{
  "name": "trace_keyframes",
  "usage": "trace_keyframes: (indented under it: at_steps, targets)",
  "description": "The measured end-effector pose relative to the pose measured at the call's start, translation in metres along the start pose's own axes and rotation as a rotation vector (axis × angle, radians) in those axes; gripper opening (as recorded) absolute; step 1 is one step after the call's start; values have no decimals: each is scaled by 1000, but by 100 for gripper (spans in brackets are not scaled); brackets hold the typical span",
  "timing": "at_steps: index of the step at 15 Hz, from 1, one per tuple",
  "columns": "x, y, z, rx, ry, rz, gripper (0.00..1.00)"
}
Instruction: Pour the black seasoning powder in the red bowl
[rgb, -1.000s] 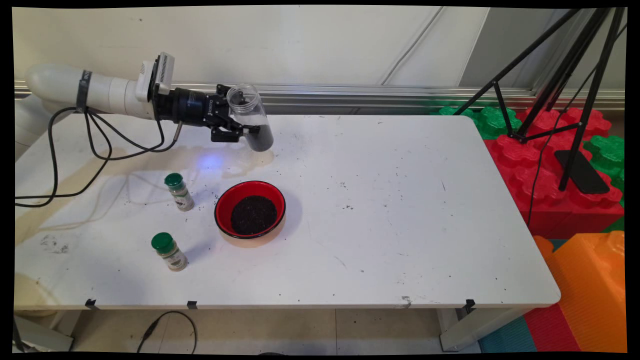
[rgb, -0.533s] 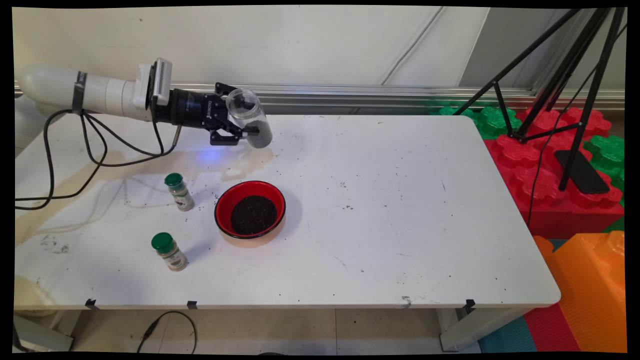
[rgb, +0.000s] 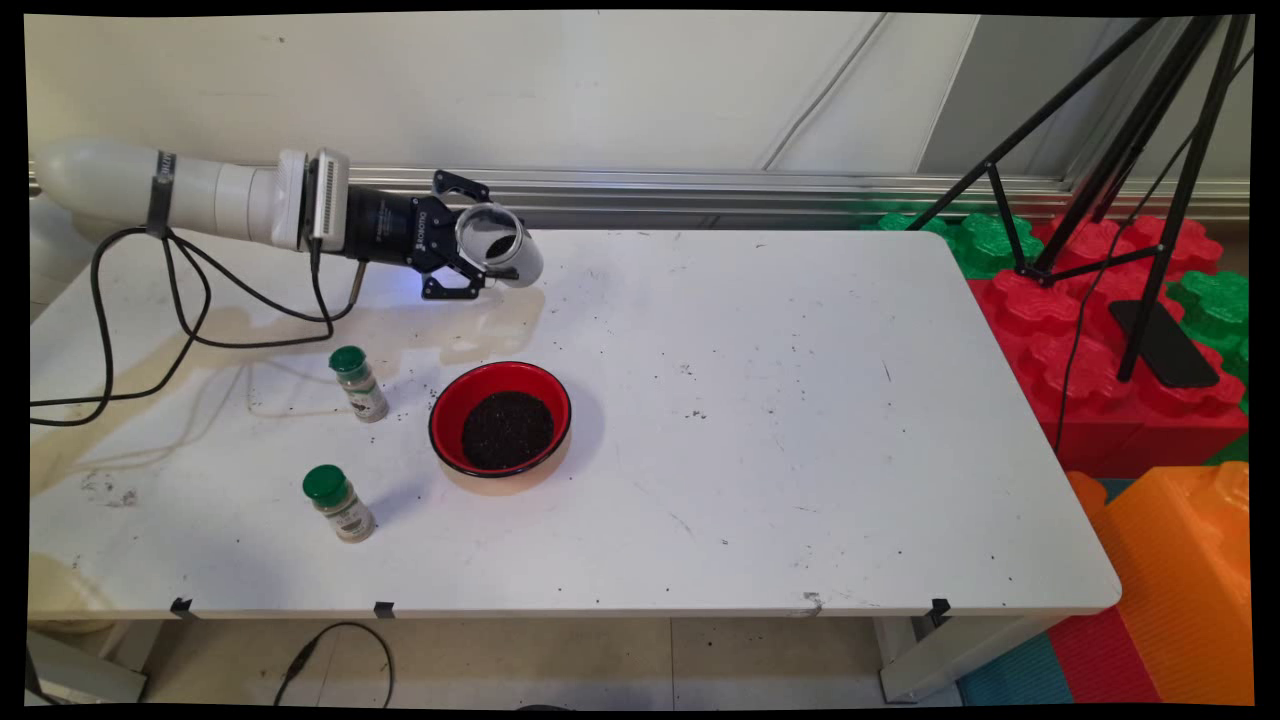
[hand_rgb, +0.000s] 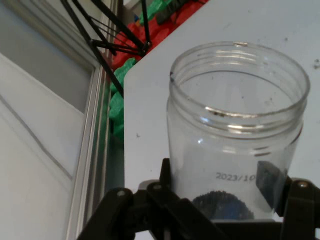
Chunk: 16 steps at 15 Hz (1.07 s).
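Nearest the camera on the white worktop (rgb: 760, 480), a green-capped spice bottle (rgb: 339, 503) stands upright near the front left. Just beyond it and to the right sits a red bowl (rgb: 500, 418) holding a dark granular heap; a second green-capped spice bottle (rgb: 359, 383) stands upright to the bowl's left, apart from it. Dark specks lie scattered on the worktop around these.

Farther back, above the worktop's rear left part, the gripper (rgb: 480, 262) reaches in horizontally from the left, black cables hanging from the arm. Its fingers (hand_rgb: 270, 186) are closed on the sides of a clear plastic jar (rgb: 500, 252), held clear of the worktop and tipped so that its open mouth faces the main camera. In the hand view the jar (hand_rgb: 235, 140) is lidless, with a printed date on its wall and a small dark remnant at its bottom.

Beyond the right edge stand red, green and orange foam blocks (rgb: 1100, 330) and a black tripod (rgb: 1150, 150).
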Motion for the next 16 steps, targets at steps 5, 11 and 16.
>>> trace_keyframes:
  at_steps: [5, 11, 16]
  targets:
    - [5, 6, 4, -10, -17, 162, 0]
    - [11, 12, 5, -22, -26, 299, 0]
    - [15, 15, 6, -31, -31, 406, 0]
